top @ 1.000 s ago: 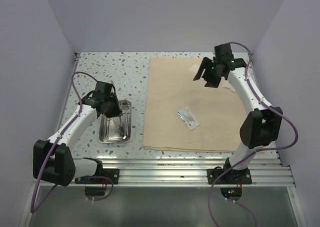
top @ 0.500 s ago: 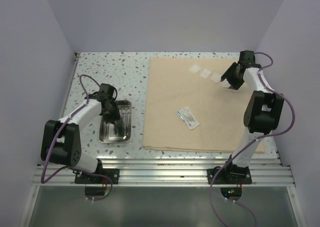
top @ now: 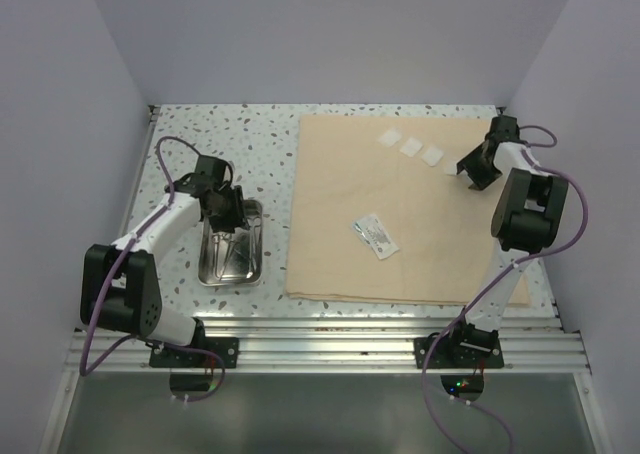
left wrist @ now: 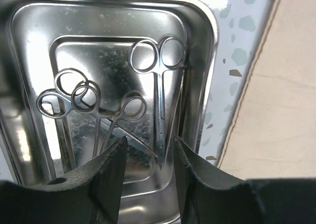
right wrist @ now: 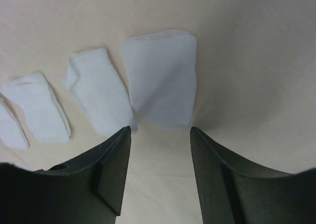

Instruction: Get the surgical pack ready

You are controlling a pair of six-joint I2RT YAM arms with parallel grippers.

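The steel tray point(top: 206, 274) lies on the left of the table, and my left gripper point(top: 228, 214) hovers over its far end. In the left wrist view the tray point(left wrist: 205, 46) holds scissors point(left wrist: 159, 91) and ring-handled forceps point(left wrist: 94, 110); my left gripper point(left wrist: 149, 146) is open above them with nothing between its fingers. The beige cloth point(top: 400, 264) covers the right half of the table. A row of several white gauze squares point(top: 411, 147) lies near its back edge, and a clear packet point(top: 375, 236) lies mid-cloth. My right gripper point(top: 470, 169) point(right wrist: 160, 135) stands open just short of the nearest gauze square point(right wrist: 160, 86).
The table top point(top: 240, 144) is speckled, with purple walls on three sides. Aluminium rails point(top: 330, 339) run along the near edge by the arm bases. The cloth's left edge point(left wrist: 286, 86) lies close to the tray's right rim.
My left gripper has opened over the tray; it was shut a second ago. My right arm swung from above the cloth's back to its right edge, by the gauze row.
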